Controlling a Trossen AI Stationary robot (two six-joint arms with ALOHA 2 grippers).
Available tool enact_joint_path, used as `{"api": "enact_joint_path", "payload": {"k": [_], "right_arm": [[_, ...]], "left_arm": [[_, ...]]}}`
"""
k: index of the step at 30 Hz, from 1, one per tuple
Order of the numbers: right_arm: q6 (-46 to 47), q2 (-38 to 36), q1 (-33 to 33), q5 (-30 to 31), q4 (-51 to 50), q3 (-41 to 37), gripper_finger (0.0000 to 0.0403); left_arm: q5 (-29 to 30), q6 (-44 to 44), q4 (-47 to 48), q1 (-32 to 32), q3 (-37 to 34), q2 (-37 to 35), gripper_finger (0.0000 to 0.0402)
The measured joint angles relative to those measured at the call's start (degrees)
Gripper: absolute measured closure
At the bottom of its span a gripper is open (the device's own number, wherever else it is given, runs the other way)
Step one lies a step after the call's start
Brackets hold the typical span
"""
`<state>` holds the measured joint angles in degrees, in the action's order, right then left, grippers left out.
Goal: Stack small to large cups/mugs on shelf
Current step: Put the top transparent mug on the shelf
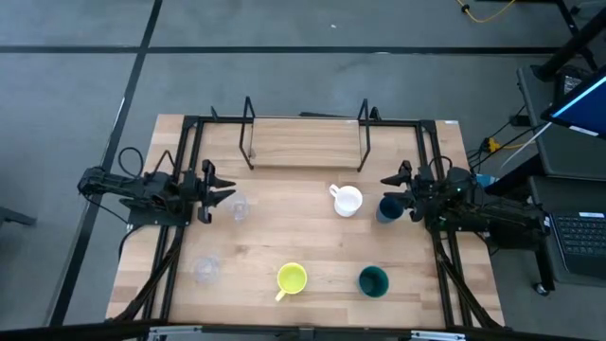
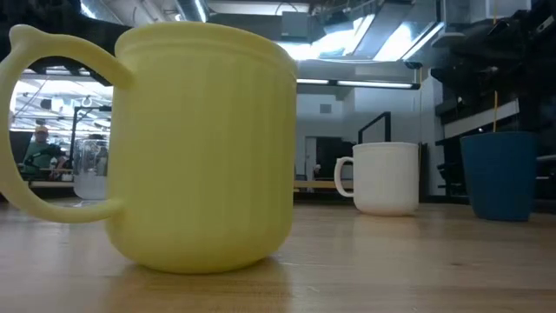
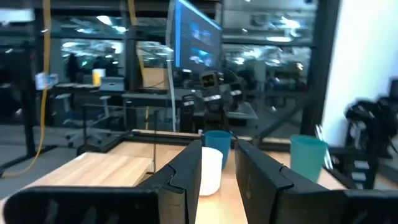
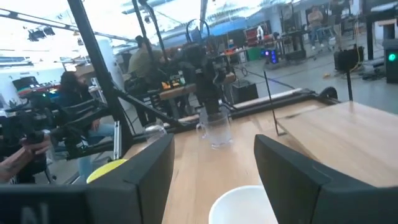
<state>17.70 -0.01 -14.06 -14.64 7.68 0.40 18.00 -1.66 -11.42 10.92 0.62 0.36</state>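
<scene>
- High view: the left gripper (image 1: 230, 196) is hovering beside a glass cup (image 1: 239, 207), holding nothing; the shelf (image 1: 305, 144) is bare at the far edge.
- Left wrist view: its fingers (image 3: 186, 171) are standing narrowly apart; I think they should widen before closing on the cup.
- Right wrist view: the right gripper (image 4: 214, 168) is half open, empty, and facing the white mug (image 4: 244, 205).
- Low view: the yellow mug (image 2: 204, 143) is standing near the front.

Left end effector (image 3: 217, 174) parted narrowly; white mug (image 3: 210, 170) just ahead, blue cup (image 3: 217, 144) behind it, green cup (image 3: 307, 158) off beside.

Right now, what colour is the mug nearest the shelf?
White mug; the high view shows it best.
</scene>
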Motion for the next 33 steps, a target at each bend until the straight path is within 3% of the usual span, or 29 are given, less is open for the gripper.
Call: {"api": "enact_joint_path", "payload": {"k": [5,10,14,17,22,29,33], "right_arm": [[0.06,0.00,-0.02,3.06,2.61,0.01,0.0178],[0.04,0.00,0.00,5.54,4.71,0.56,0.0152],[-3.71,0.00,-0.02,11.53,5.14,3.73,0.0127],[-8.54,0.00,0.06,11.07,7.24,4.87,0.0122],[-4.03,0.18,0.04,9.13,12.92,6.62,0.0121],[-9.24,5.71,0.07,8.23,-6.50,19.99,0.0121],[-9.23,9.51,0.07,9.67,-14.84,25.42,0.0121]], "left_arm": [[0.96,-3.41,0.28,0.00,0.33,0.00,0.0290],[1.10,-5.67,0.31,0.00,0.33,0.00,0.0242],[5.40,-4.47,-0.39,-0.01,0.33,0.00,0.0216],[5.59,-1.52,-0.34,0.00,0.33,0.00,0.0214],[5.86,-0.97,-0.34,0.00,0.33,0.00,0.0216],[7.74,-5.25,-3.40,0.00,1.28,0.00,0.0216],[11.86,-7.27,7.98,-0.02,8.89,1.65,0.0210]]}}
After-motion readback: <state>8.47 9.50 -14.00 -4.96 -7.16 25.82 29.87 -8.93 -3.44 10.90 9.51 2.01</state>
